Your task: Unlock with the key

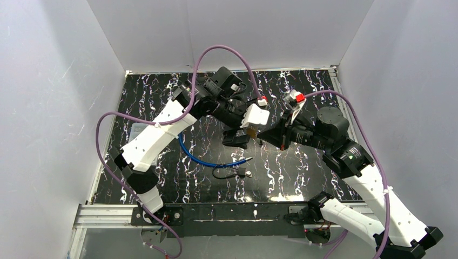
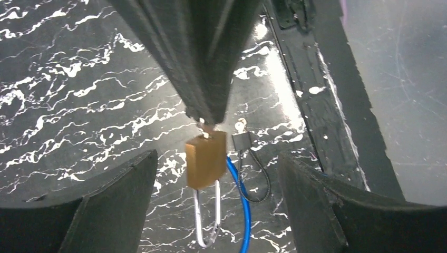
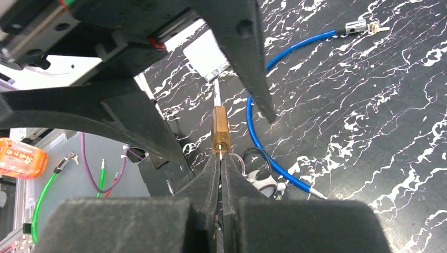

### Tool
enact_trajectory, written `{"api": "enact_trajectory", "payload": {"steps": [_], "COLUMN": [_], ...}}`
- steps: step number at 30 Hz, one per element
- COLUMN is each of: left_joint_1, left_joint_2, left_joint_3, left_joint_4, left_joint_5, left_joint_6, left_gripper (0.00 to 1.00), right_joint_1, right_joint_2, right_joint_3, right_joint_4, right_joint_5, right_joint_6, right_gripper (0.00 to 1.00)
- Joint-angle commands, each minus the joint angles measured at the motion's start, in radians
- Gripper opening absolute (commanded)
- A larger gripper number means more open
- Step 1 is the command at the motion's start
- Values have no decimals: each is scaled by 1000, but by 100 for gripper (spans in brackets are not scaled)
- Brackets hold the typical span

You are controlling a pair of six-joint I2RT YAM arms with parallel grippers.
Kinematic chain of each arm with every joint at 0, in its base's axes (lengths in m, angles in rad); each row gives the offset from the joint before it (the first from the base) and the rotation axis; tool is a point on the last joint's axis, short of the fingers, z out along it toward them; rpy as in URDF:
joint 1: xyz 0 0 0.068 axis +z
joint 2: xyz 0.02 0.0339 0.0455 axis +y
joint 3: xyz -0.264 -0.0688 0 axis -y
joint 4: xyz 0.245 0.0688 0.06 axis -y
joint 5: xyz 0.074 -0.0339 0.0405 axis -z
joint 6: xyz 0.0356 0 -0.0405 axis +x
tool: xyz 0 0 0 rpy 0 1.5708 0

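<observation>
The padlock (image 2: 205, 158) is a blocky brass body with a dull golden sheen and a long, thin silver shackle (image 2: 208, 219) bent in a narrow U. It sits over the middle of the counter (image 1: 302, 172), a glossy black surface veined with white like marble. The right hand (image 3: 220, 161) has its tapered, matte black fingers pressed together on the small metal key (image 3: 220, 153), which meets the padlock's flat end. The left hand (image 1: 241, 136) stands spread, its broad, coarse-textured fingers (image 2: 113, 205) on either side of the padlock and apart from it. On the counter lie a smooth blue coated cable (image 1: 202, 156) and a small dark lock (image 1: 243, 172) on a thin black wire loop. A white label (image 3: 205, 55) carries print too small to read.
</observation>
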Motion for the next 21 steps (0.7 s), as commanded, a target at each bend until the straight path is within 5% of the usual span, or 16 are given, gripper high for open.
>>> {"api": "enact_trajectory", "payload": {"steps": [1, 5, 10, 21], "left_joint_1": [6, 6, 5, -47], "left_joint_2": [-36, -29, -32, -87], "left_joint_3": [-48, -47, -47, -95], "left_joint_4": [160, 168, 141, 162], "left_joint_5": [-33, -18, -19, -95], "left_joint_6": [-88, -106, -86, 16], "left_gripper": [79, 70, 26, 10], "right_joint_1": [12, 16, 17, 18], "right_joint_2": [-9, -13, -19, -27], "right_joint_3": [53, 55, 52, 9], "right_joint_4": [48, 50, 44, 75], "right_joint_5": [8, 15, 25, 52], "right_joint_6": [-17, -16, -18, 33], "right_gripper": [1, 1, 1, 1]}}
